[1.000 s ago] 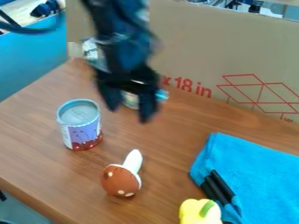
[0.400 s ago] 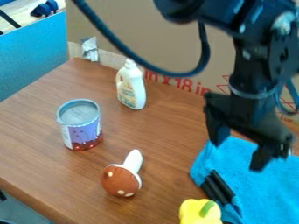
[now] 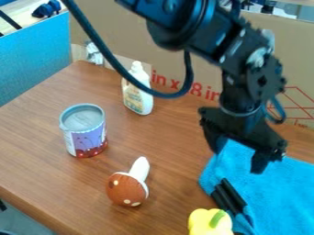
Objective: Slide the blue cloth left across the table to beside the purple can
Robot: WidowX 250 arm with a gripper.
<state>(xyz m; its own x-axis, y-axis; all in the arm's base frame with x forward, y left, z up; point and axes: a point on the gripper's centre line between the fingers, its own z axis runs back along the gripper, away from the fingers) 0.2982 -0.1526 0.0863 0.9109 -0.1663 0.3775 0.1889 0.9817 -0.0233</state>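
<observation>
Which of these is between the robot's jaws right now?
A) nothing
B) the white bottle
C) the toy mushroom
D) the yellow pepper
A: the jaws of the gripper stand apart with only the blue cloth showing behind the gap, while the white bottle, toy mushroom and yellow pepper are all away from them.
</observation>
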